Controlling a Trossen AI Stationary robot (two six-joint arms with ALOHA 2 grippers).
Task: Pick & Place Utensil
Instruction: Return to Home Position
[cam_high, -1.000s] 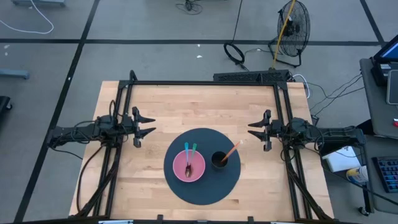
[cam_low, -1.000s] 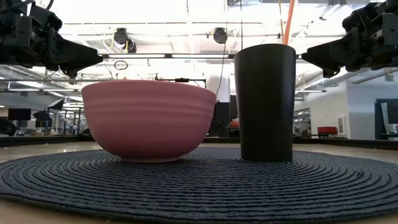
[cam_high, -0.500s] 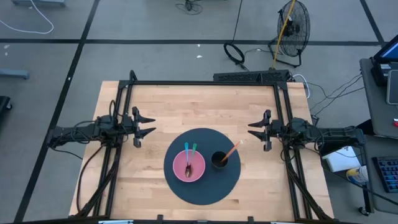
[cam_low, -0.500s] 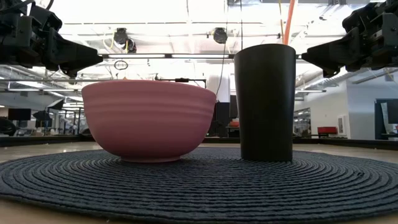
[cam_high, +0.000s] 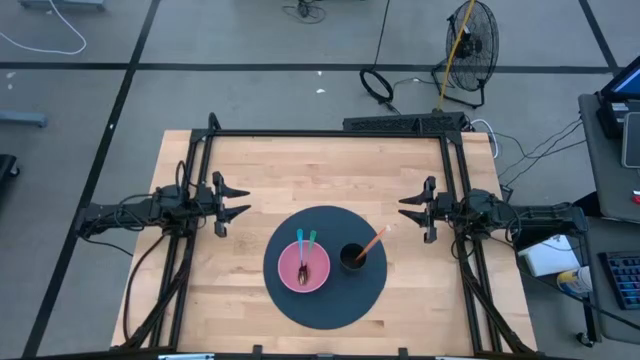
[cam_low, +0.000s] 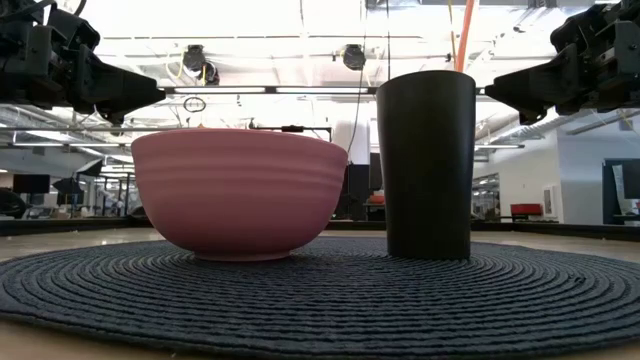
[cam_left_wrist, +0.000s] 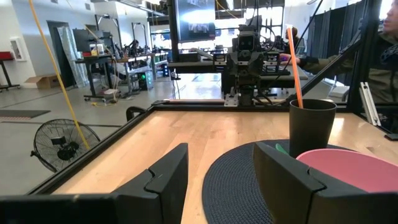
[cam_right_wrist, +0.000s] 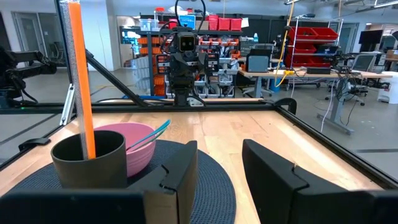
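Nothing has moved since a second ago: left end effector (cam_high: 240, 201) and right end effector (cam_high: 405, 208) hang released at the wooden table's (cam_high: 250, 160) sides. Thin orange straw (cam_high: 372, 243) stands in tall black cup (cam_high: 352, 258) on round dark woven mat (cam_high: 330, 225); homing well means keeping clear.

Your left arm (cam_high: 125, 214) stretches level in from the table's (cam_high: 320, 165) left edge, and your left tool (cam_high: 240, 201) points toward the middle, fingers spread and holding nothing. Your right arm (cam_high: 535, 215) reaches in from the right edge the same way; your right tool (cam_high: 403, 208) faces the left one, well apart, fingers spread and empty.
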